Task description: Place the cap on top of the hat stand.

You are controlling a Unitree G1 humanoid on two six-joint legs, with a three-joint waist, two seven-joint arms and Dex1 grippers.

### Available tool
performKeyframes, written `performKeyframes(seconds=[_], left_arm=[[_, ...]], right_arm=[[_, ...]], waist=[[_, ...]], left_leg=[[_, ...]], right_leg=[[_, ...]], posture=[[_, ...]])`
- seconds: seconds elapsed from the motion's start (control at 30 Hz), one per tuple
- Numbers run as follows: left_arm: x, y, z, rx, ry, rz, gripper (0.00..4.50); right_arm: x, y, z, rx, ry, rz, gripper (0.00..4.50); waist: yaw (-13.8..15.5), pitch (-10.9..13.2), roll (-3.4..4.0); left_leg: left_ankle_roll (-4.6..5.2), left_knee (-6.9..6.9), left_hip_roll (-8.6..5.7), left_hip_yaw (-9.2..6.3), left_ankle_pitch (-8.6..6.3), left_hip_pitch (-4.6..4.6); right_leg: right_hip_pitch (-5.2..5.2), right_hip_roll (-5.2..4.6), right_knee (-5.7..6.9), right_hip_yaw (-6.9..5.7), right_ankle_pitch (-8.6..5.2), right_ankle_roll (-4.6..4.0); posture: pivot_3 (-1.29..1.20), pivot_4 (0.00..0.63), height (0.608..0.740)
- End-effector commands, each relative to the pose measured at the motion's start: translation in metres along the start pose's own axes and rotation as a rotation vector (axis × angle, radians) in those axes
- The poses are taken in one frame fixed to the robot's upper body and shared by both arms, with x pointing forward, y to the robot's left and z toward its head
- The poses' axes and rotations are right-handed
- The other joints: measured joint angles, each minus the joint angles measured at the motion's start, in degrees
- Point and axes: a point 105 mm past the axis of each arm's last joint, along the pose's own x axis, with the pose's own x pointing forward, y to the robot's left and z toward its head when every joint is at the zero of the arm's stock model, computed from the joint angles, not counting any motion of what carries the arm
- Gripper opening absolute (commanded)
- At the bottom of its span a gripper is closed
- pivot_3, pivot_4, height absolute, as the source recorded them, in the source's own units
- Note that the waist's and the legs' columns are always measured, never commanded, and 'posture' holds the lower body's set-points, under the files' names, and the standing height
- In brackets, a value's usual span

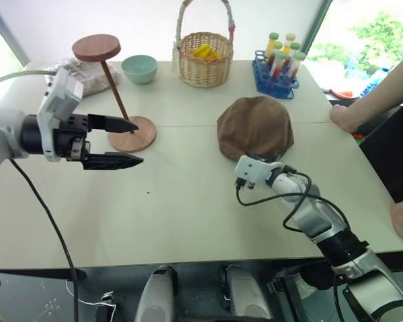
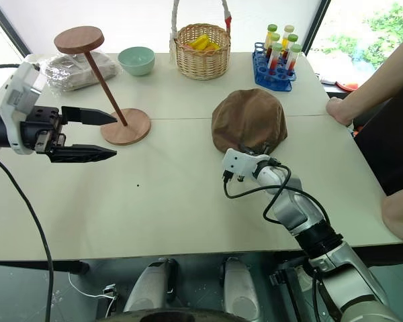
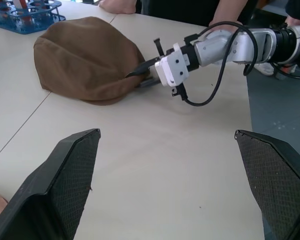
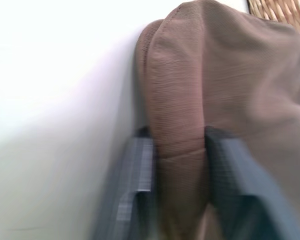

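Cap [image 1: 255, 126]: flat on bench [image 1: 188, 221], near edge between closing right gripper [image 4: 180, 195] fingers. Thin fabric to hold; liable to slip or droop short of hat stand [image 1: 114, 94]. Left gripper [image 1: 124, 142] fingers wide, empty.

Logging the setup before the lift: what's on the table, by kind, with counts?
Cap: 1
Hat stand: 1
Bowl: 1
Wicker basket: 1
Test-tube rack: 1
Plastic-wrapped bundle: 1
Total: 6
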Motion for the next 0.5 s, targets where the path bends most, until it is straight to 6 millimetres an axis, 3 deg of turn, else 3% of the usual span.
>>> performKeyframes(seconds=[0.03,0.27,0.43,0.5], left_arm=[[-0.007,-0.002,0.011,0.045,-0.024,0.026,4.50],[-0.013,0.004,0.015,0.041,-0.055,0.085,4.50],[-0.028,0.009,0.020,0.037,-0.115,0.204,4.50],[-0.043,0.012,0.024,0.032,-0.159,0.294,4.50]], right_arm=[[-0.003,0.014,-0.022,0.067,0.080,0.064,0.25],[-0.008,-0.011,-0.011,0.118,0.048,0.003,0.12],[-0.015,-0.068,0.017,0.050,-0.043,-0.127,0.12],[-0.017,-0.106,0.044,0.012,-0.130,-0.208,0.12]], waist=[[0.01,-0.06,-0.09],[0.06,-0.05,-0.09],[-0.12,-0.02,-0.04],[-0.34,0.11,0.11]], left_leg=[[0.00,0.00,0.00,-0.01,0.00,0.00],[0.00,-0.03,-0.02,-0.03,0.00,-0.01],[0.00,-0.05,-0.01,-0.04,0.00,-0.02],[0.00,-0.06,-0.01,-0.04,0.00,-0.03]], right_leg=[[0.01,0.00,0.00,0.00,0.00,0.00],[0.03,-0.02,-0.05,-0.02,-0.02,0.03],[0.00,-0.01,-0.05,-0.02,-0.03,0.04],[-0.02,-0.01,-0.05,-0.02,-0.03,0.04]], posture=[[0.00,0.150,0.740],[0.00,0.150,0.740],[0.00,0.150,0.740],[0.00,0.150,0.740]])
